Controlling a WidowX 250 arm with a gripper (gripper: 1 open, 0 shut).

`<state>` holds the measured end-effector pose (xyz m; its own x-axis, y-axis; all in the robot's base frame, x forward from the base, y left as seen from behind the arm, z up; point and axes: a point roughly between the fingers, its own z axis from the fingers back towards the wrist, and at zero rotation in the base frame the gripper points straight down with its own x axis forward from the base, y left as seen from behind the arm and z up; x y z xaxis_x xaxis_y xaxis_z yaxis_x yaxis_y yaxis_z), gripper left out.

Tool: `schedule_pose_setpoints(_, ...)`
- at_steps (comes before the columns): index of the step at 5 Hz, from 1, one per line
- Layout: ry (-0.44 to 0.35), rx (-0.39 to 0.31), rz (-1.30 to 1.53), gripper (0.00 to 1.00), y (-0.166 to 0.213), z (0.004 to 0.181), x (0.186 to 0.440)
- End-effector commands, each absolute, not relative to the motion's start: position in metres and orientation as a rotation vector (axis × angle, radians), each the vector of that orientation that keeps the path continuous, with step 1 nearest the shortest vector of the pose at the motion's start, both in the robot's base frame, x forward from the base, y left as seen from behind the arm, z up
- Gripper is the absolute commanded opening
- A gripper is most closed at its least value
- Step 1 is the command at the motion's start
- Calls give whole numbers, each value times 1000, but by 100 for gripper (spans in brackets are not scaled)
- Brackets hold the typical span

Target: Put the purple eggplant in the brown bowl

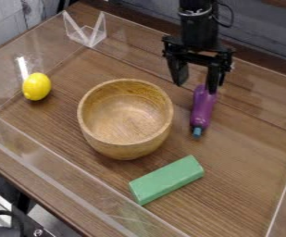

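Observation:
The purple eggplant point(202, 111) lies on the wooden table right of the brown bowl point(127, 118), its teal stem cap toward the near side. The bowl is wide, light-brown wood, and holds nothing. My gripper point(197, 78) points straight down just above the eggplant's far end, open, with dark fingers point(175, 71) spread apart and nothing between them. It is not touching the eggplant as far as I can see.
A yellow lemon point(35, 87) sits at the left. A flat green block point(167, 179) lies near the front, below the bowl. A clear plastic stand point(84, 29) is at the back left. Transparent low walls point(9, 74) border the table.

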<state>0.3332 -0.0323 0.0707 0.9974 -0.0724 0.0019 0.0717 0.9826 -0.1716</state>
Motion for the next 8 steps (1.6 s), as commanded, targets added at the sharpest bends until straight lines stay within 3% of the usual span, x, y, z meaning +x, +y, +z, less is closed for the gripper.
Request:
schedule_pose_setpoints(1, -55, -161, -72, 100, -37, 80, 346)
schedule_pose_setpoints(4, -39, -130, -67, 100, -42, 61, 349)
schedule_pose_setpoints(8, -33, -117, -55, 100, -44, 53, 354)
